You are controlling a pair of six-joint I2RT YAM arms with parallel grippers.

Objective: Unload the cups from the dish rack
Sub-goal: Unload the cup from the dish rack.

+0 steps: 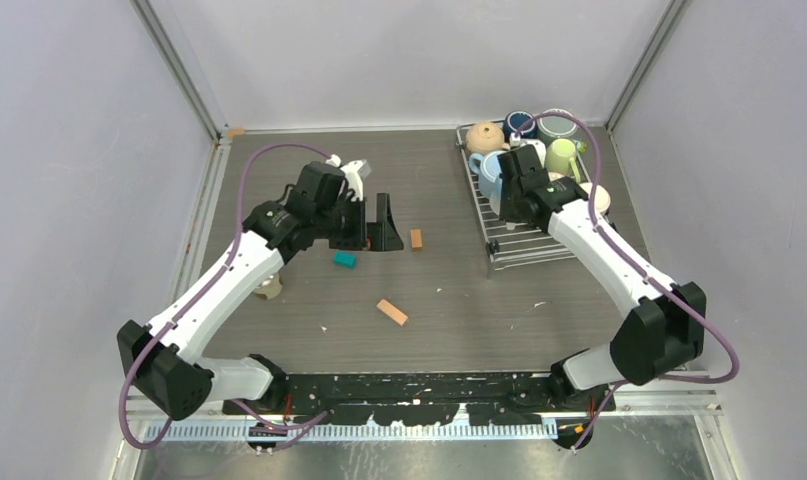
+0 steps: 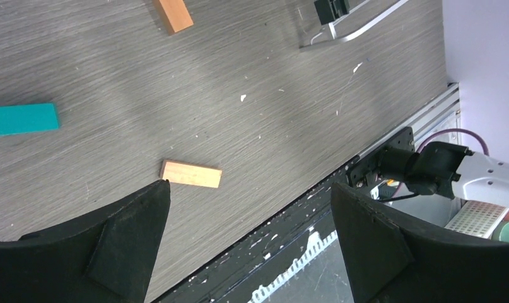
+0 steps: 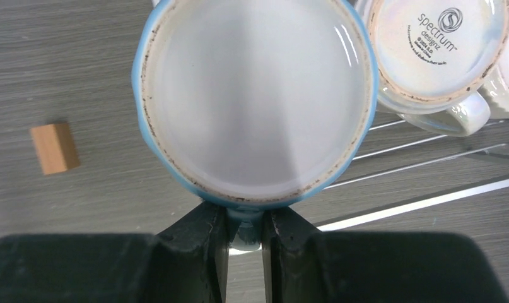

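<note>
The silver wire dish rack stands at the back right of the table. It holds a tan teapot, a navy cup, a grey-green cup, a lime green cup and a white cup. My right gripper is shut on the handle of the light blue cup, which is upside down at the rack's left edge. A pearly white cup sits beside it, base up. My left gripper is open and empty above the table's middle left.
A tan mug stands on the table under the left arm. A teal block and two orange blocks lie mid-table. A white object shows behind the left wrist. Walls close the back and sides.
</note>
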